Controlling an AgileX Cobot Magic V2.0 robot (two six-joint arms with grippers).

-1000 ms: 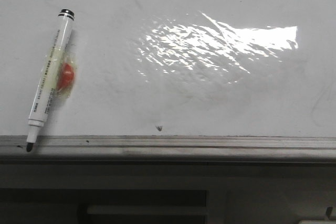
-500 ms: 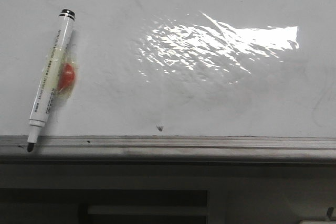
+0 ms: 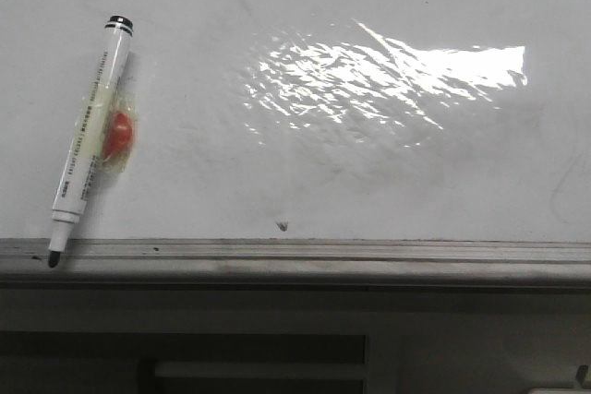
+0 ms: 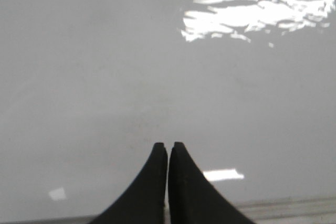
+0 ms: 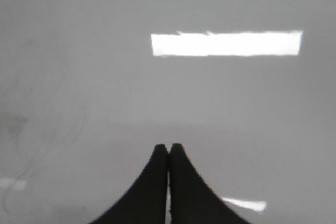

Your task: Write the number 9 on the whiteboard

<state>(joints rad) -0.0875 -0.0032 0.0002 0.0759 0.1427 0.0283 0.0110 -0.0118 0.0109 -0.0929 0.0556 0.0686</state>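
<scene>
Nothing is really changing for you here. Across the last second the front view is holding steady: the marker pen (image 3: pixel 90 145) is lying in the same spot at the left of the whiteboard (image 3: pixel 369 182), only the glare patch (image 3: pixel 388 80) is shimmering a touch.

The pen is uncapped, nib pointing down and touching the grey edge rail (image 3: pixel 323 251), with a red blob (image 3: pixel 115 134) stuck to its barrel. No arm is showing in the front view.

Your left end effector (image 4: pixel 168 148) is hanging over bare board, fingers pinched together with only a hairline slit between them, holding nothing. Your right end effector (image 5: pixel 168 148) is doing the same: pressed closed, empty.

No number 9 is showing on the board yet. I'm only seeing faint smudges and a small dark speck (image 3: pixel 281 225) just above the rail.

My read: the task is sitting at the start. You're needing to spread one end effector and go for the pen; the left arm looks the better pick, since the pen is on that side. Watch the blob when gripping.
</scene>
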